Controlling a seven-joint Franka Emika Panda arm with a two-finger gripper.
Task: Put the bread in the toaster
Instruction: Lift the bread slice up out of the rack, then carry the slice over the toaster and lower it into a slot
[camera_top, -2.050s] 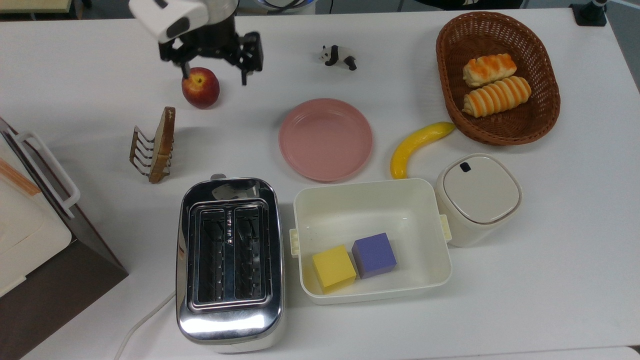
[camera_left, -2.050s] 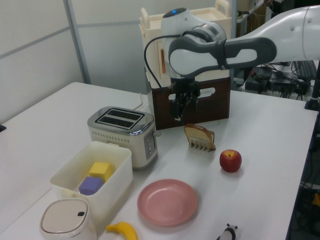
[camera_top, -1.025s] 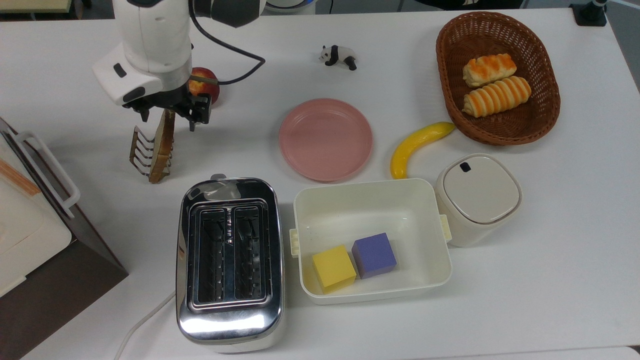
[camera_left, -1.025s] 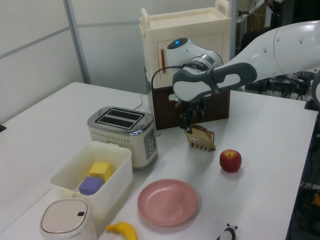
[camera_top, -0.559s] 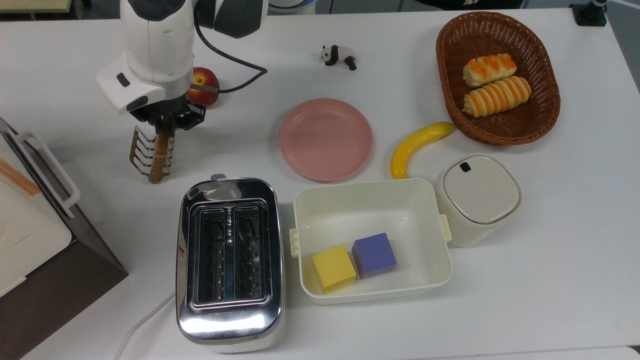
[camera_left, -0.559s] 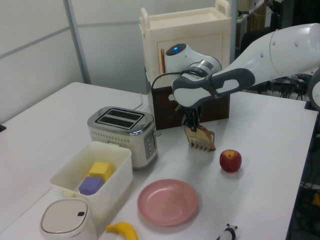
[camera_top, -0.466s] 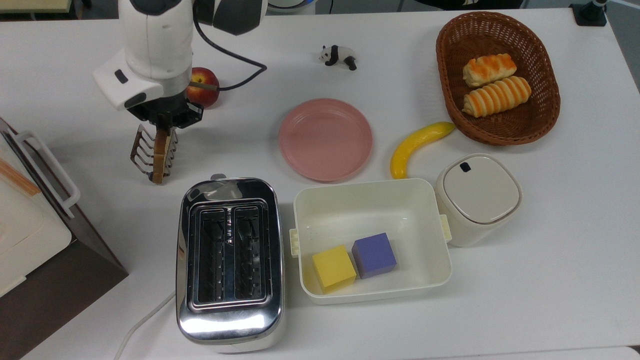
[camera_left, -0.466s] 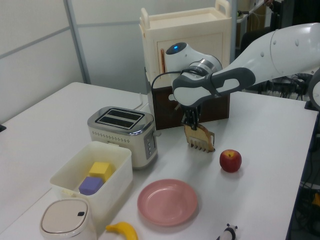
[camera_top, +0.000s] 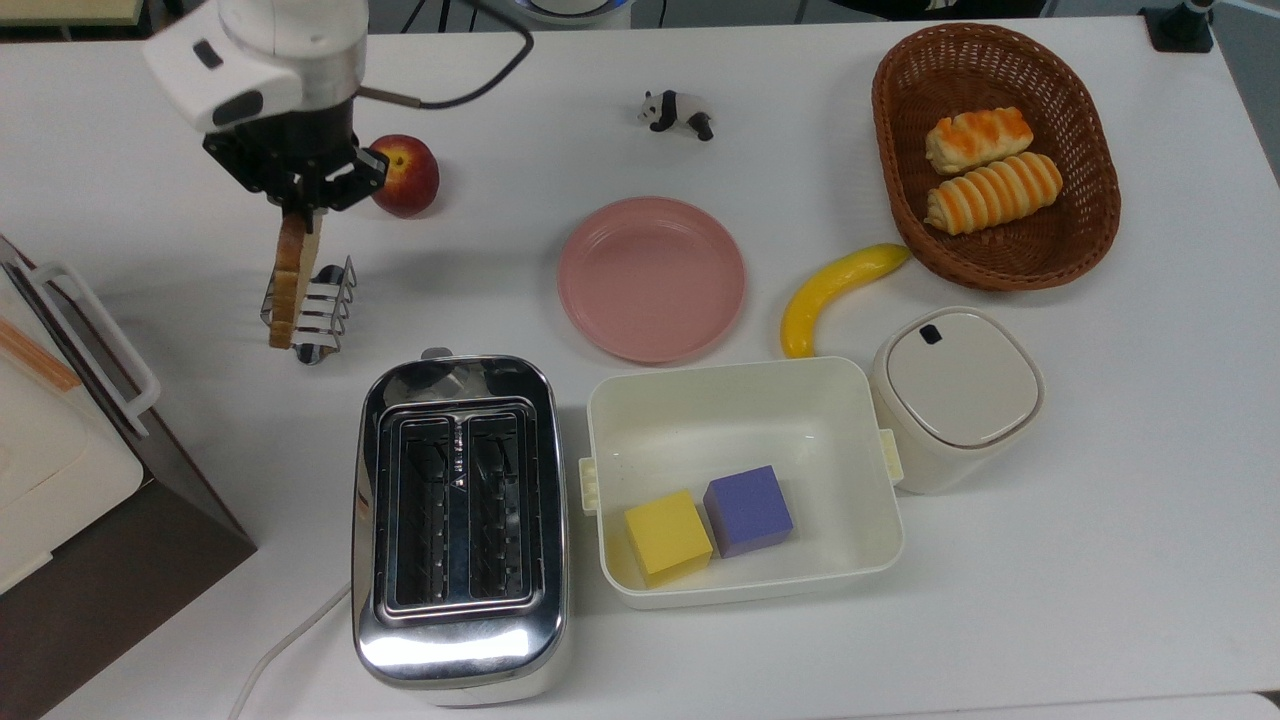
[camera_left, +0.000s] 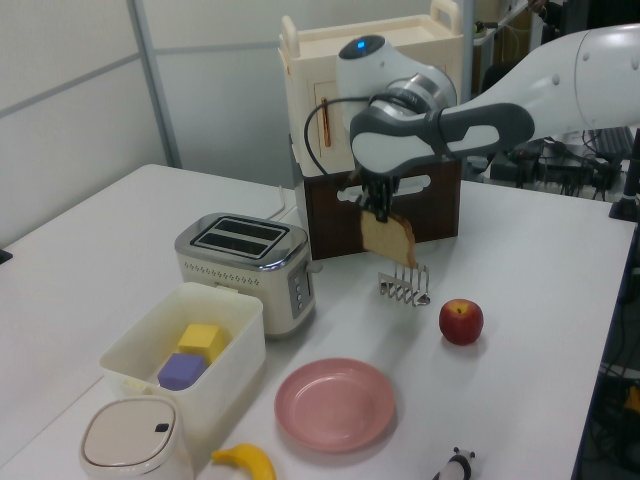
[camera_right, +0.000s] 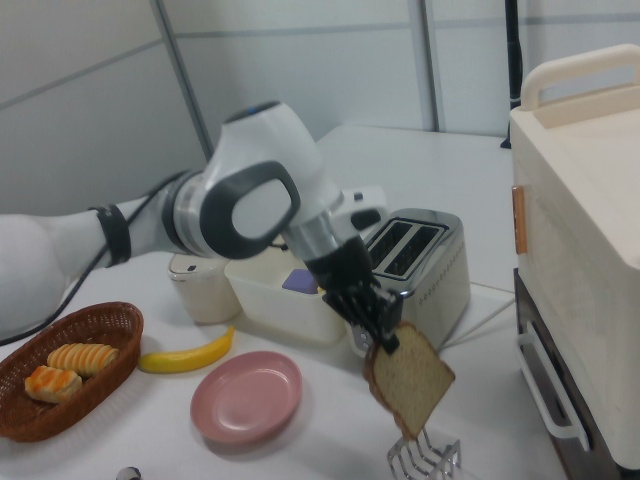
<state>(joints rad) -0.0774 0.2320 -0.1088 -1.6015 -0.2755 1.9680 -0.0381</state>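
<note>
We see the table (camera_top: 1100, 500) w/ the toaster (camera_top: 458, 520) near the top view's bottom edge, both slots vacant, a tub (camera_top: 742, 480) just beside it on the top view's right. The arm (camera_left: 520, 90) hangs over the wire rack (camera_top: 318, 312). Its gripper (camera_top: 298, 208) is clamped tight on the bread's (camera_top: 289, 280) top edge; the slice hangs upright, lifted clear above the rack, apart from the toaster. An apple (camera_top: 406, 175) sits near the gripper on the top view's right.
</note>
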